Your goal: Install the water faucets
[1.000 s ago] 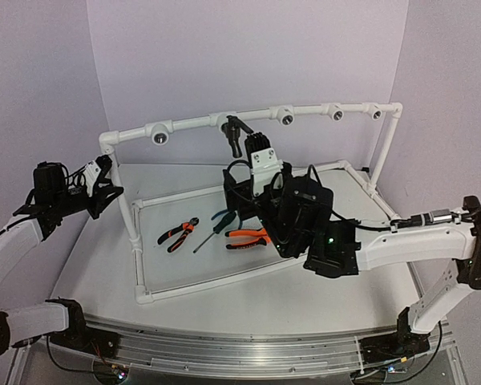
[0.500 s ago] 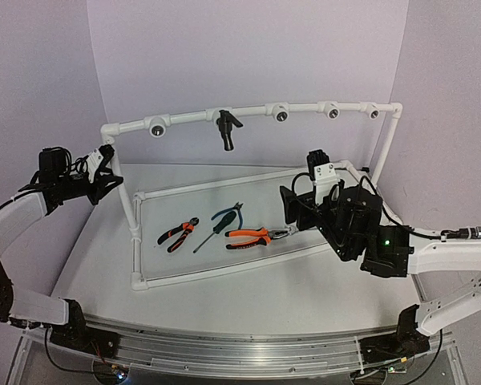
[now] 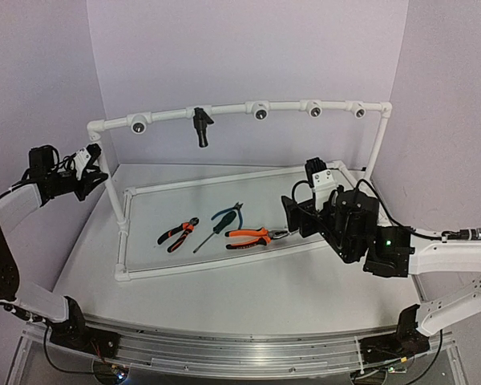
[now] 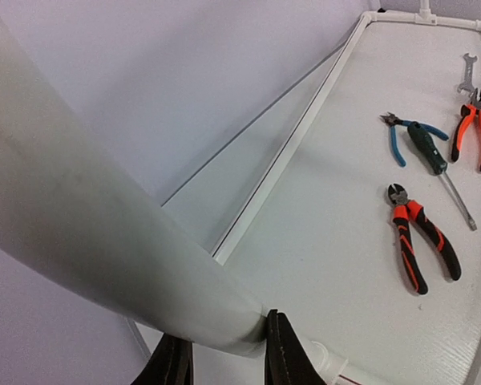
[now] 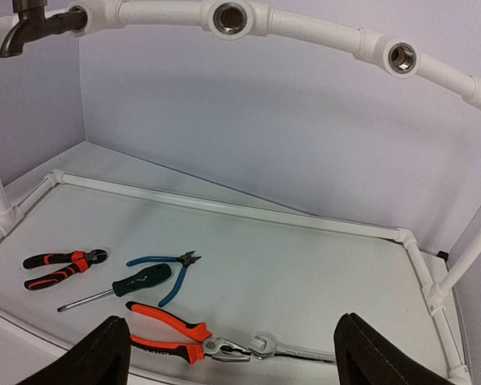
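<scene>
The left hand [image 4: 224, 361] clenches a post of the white pipe frame [image 4: 80, 233]. The right hand [image 5: 240, 357] hangs released and empty. The faucet [image 3: 200, 126] sits in the top rail.

Light's soft and even, from above, w/ only faint shadows under the orange-handled steel pliers [image 5: 172, 330]. White counter [image 3: 224, 289] looks bright. Thick white plastic pipe [image 4: 88, 216] against my left wrist cam is badly blurred. Small dark metal tap [image 3: 200, 127] reads near-silhouette, little detail. Right wrist view bows straight pipes toward the edges.
</scene>
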### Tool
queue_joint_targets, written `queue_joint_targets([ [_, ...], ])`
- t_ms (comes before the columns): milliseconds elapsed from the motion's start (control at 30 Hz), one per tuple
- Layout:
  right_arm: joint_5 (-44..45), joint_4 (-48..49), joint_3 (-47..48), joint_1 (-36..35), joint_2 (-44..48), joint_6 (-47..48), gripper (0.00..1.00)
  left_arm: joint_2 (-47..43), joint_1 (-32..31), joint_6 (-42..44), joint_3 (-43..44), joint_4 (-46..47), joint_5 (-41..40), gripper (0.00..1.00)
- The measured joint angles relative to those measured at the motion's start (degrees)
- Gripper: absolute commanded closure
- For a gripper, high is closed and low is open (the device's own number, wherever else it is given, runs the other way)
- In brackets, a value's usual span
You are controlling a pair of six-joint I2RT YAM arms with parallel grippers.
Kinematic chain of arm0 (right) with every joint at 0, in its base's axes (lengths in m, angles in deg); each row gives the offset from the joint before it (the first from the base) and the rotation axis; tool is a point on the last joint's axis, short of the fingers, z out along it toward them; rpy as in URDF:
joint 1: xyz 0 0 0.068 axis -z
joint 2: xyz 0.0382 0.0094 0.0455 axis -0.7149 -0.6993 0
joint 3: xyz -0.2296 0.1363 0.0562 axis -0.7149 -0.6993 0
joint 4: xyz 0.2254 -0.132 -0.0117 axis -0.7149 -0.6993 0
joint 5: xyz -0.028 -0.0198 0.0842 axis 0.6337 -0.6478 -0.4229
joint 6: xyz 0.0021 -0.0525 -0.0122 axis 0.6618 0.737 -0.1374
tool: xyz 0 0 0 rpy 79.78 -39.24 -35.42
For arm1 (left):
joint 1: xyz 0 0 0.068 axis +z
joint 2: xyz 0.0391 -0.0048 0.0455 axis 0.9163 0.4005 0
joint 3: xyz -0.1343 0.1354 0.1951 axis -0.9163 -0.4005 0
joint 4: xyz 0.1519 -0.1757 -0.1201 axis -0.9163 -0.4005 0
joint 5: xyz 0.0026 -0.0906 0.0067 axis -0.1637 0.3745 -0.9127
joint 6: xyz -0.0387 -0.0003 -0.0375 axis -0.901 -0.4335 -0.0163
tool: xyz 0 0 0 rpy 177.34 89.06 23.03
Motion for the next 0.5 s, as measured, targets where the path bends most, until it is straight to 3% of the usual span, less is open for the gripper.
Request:
queue_joint_targets([
  [100, -0.16, -0.15, 0.0, 0.02, -0.08, -0.01, 0.11, 0.97, 1.78, 5.17, 0.08, -1.42, -4.61, 0.97],
  [267, -0.4, -1.53, 0.2, 0.75, -0.8, -0.51, 0.1, 5.94, 4.27, 9.16, -0.46, -8.73, -11.9, 0.77],
  [500, -2.76, -7.1, 1.11, 6.19, -2.8, -5.96, 0.1, 2.71, 4.16, 8.3, -1.49, -14.7, -12.4, 0.72],
])
